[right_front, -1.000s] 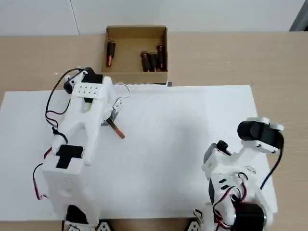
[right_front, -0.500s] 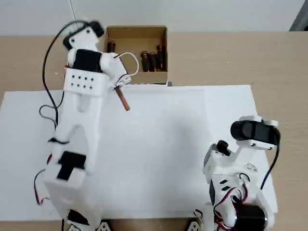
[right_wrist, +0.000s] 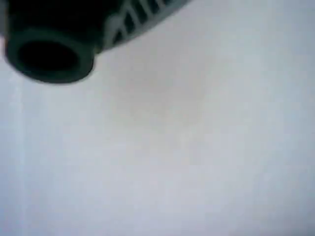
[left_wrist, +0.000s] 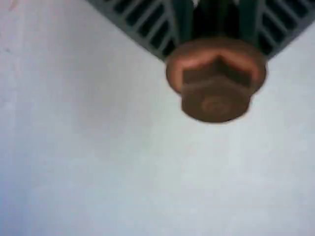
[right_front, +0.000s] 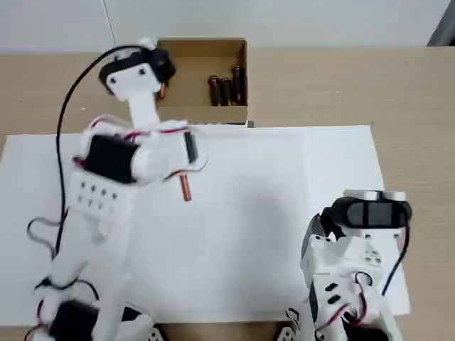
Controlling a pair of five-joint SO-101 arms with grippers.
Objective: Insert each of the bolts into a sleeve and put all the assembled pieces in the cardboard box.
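Note:
My left gripper [right_front: 185, 172] is shut on a copper bolt [right_front: 185, 187] that hangs shaft-down over the white sheet [right_front: 270, 185], a short way in front of the cardboard box [right_front: 202, 114]. In the left wrist view the bolt's hexagonal head [left_wrist: 215, 81] sits between dark ribbed fingers [left_wrist: 142, 22]. My right arm [right_front: 355, 234] is folded at the near right of the sheet. My right gripper [right_wrist: 83, 22] holds a black sleeve [right_wrist: 49, 55], open end showing, above bare white sheet. Several assembled pieces [right_front: 226, 87] lie in the box.
One more assembled piece [right_front: 163, 90] lies at the box's left side, partly behind the left arm's wrist. The sheet covers most of the wooden table [right_front: 355, 78]. Loose cables hang from both arms.
The left arm lifted the bolt from the sheet up toward the box, then drew back. The bolt now hangs vertical over the sheet. The right arm's wrist shifted slightly left.

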